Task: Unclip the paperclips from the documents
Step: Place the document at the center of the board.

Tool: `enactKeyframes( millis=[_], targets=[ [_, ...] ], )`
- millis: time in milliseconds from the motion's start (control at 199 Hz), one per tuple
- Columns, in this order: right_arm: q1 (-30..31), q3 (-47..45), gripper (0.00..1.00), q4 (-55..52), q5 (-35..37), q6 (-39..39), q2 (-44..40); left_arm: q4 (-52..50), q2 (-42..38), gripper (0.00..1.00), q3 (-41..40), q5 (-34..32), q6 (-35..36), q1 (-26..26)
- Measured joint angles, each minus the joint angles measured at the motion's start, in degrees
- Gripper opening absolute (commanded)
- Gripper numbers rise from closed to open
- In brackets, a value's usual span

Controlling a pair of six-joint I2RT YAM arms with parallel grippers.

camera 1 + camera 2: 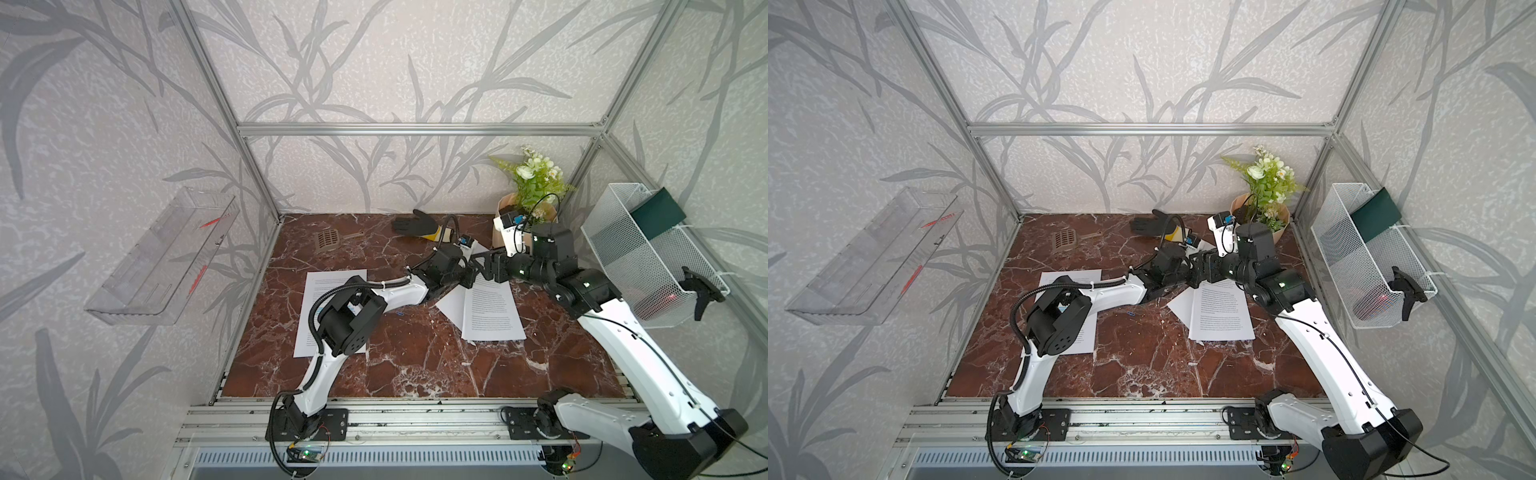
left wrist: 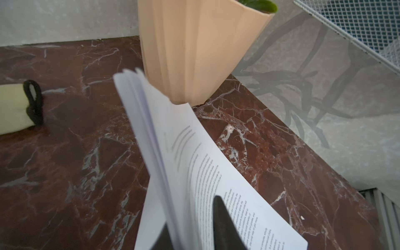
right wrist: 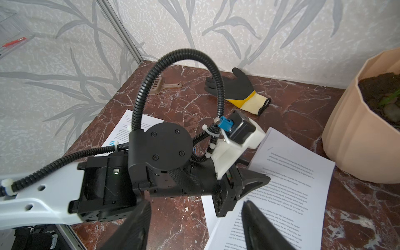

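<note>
**Left fingers at raised edge of right stack; right fingers apart**

Worktop (image 1: 415, 365): glossy red-brown marble look with white veins. The documents are two stacks of white sheets with dense black print, too small to read.

- Left stack (image 1: 332, 282): flat, left of centre, partly under the left arm (image 1: 353, 316). Blue mark mid-page.
- Right stack (image 1: 492, 311): right of centre, sheets fanned and skewed. Its far edge is raised off the worktop, near the pot.
- Left gripper (image 2: 190, 212): black tapered fingers sit on either side of that raised edge. Cannot tell whether they pinch it or sit slack.
- Right gripper (image 3: 197, 203): fingers spread wide with nothing between them. It hovers well above the left gripper.
- Paperclip (image 1: 400, 312): tiny blue bent wire, loose on bare marble between the stacks.

Glove (image 1: 415, 224): black rubber, yellow band, cream knit cuff, far centre. Scoop (image 1: 328, 239): tan, slotted, far left. Pot (image 1: 509, 216): ribbed, beige, holds a green-white plant, far right. Basket (image 1: 648, 257): white wire mesh, on the right wall. Tray (image 1: 162, 257): clear plastic, on the left wall.
</note>
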Motion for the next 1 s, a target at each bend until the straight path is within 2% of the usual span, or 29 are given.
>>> enactKeyframes(
  millis=[105, 221, 456, 552, 642, 762, 883, 1003],
  targets=[
    [-0.02, -0.04, 0.69, 0.00, -0.04, -0.15, 0.00, -0.52, 0.42, 0.11, 0.46, 0.37, 0.79, 0.00],
    [-0.11, -0.07, 0.69, 0.02, -0.04, -0.35, -0.02, -1.51, 1.16, 0.00, 3.32, 2.23, 1.55, 0.00],
    [-0.70, -0.09, 0.69, 0.09, 0.13, -0.66, -0.50, -3.32, 0.81, 0.00, 8.28, 6.99, 3.87, -2.69],
    [-0.72, -0.35, 0.69, 0.04, 0.79, -0.68, -0.68, -5.86, 0.76, 0.15, 8.28, 6.78, 5.75, -3.72],
    [-0.74, -1.88, 0.69, -0.02, 2.19, -0.50, -1.42, -10.29, 0.59, 0.32, 8.31, 3.93, 8.37, -3.74],
    [-1.20, -5.01, 0.70, -0.04, 3.78, -0.15, -3.26, -18.03, 0.31, 0.45, 9.40, -1.05, 10.23, -2.97],
    [-1.66, -5.73, 0.70, 0.00, 4.48, -0.09, -4.02, -26.21, 1.09, 0.49, 14.49, -4.63, 10.49, -2.32],
    [-1.95, -5.75, 0.70, 0.15, 4.42, -0.09, -4.00, -28.87, 3.61, 0.52, 20.50, -6.05, 10.38, -1.70]
  ],
)
